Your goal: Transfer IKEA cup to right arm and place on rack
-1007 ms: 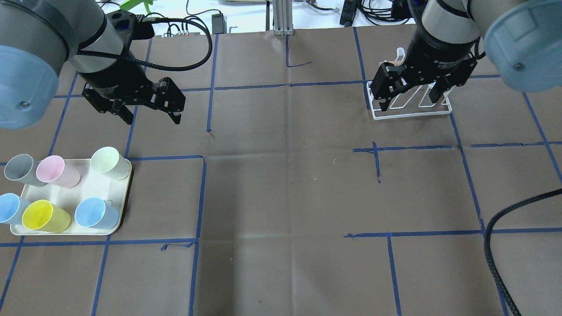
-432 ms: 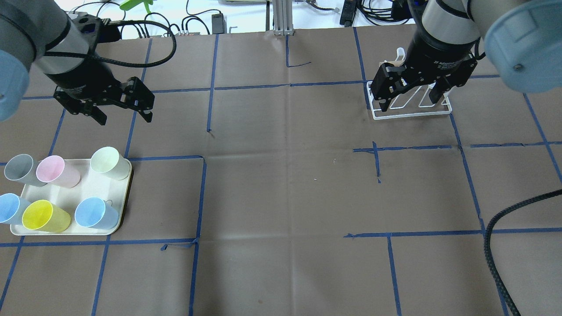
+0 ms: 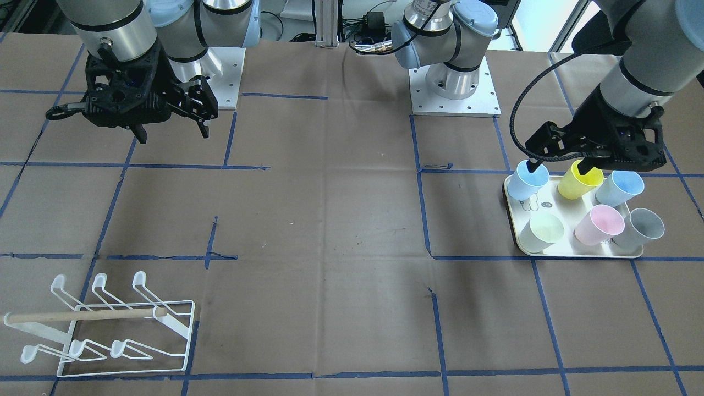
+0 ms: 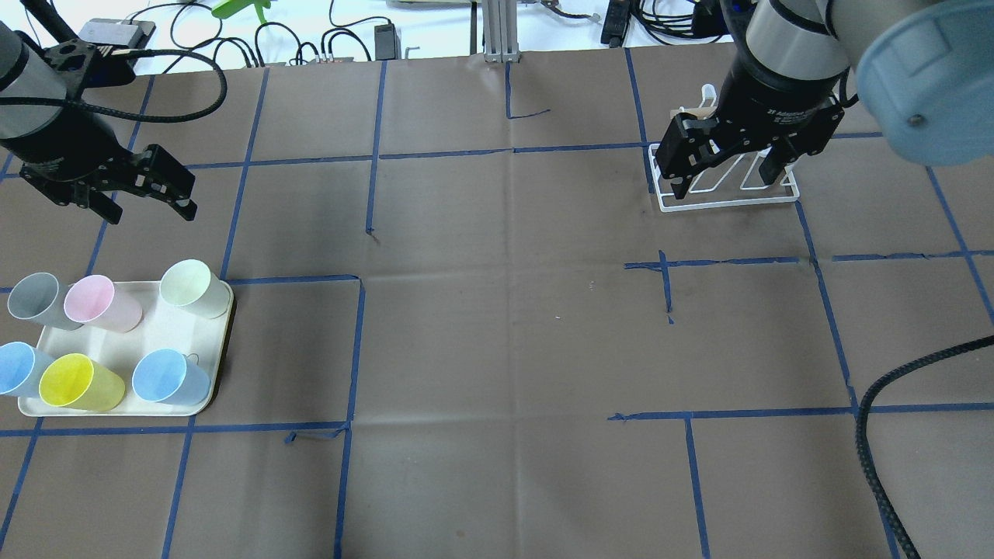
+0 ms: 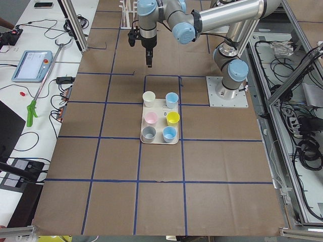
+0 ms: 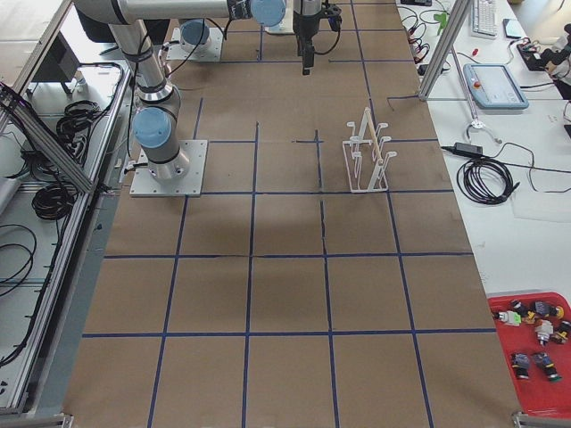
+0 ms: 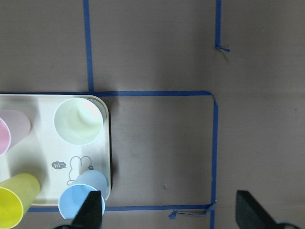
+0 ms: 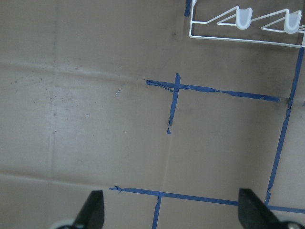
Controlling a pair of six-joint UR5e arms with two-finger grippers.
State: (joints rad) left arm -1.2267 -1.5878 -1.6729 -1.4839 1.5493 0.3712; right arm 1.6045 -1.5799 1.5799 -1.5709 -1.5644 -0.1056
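Blue cup (image 3: pixel 528 181): upright and mouth-up at the corner of the cream tray (image 4: pixel 167 330) nearest the robot and the table's middle. The task names no colour, but I judge this your likeliest pick.
Neighbours: the yellow cup (image 3: pixel 575 181) stands just beside it. A second blue cup (image 3: pixel 620 188), a pink cup (image 3: pixel 599 224), a grey cup (image 3: pixel 641 228) and a pale green cup (image 3: pixel 542 232) share the tray, and nothing grips any of them.
Left gripper (image 3: pixel 558 165): fingers spread wide and empty, hanging high over the bare table beside the tray, toward the table's middle. In the wrist view one finger (image 7: pixel 90 212) overlaps the blue cup's rim, so you are not yet centred.
Approach: line the cup up between the fingers before you descend, then come straight down and close softly. The plastic looks thin and light. Grip it so part of the wall stays free for the other arm to take.
Right gripper (image 4: pixel 722 182): fingers apart, carrying nothing, held up above the rack's end of the table.
Rack (image 4: pixel 728 204): far across the table from the tray, its prongs bare, with a wooden dowel (image 3: pixel 82 315) across it.
In the way: the yellow cup crowds your outer finger. The black braided cable (image 4: pixel 877 435) trails near the right arm's side.
Handover ground: brown paper (image 4: pixel 497 310) with blue tape lines lies between tray and rack.
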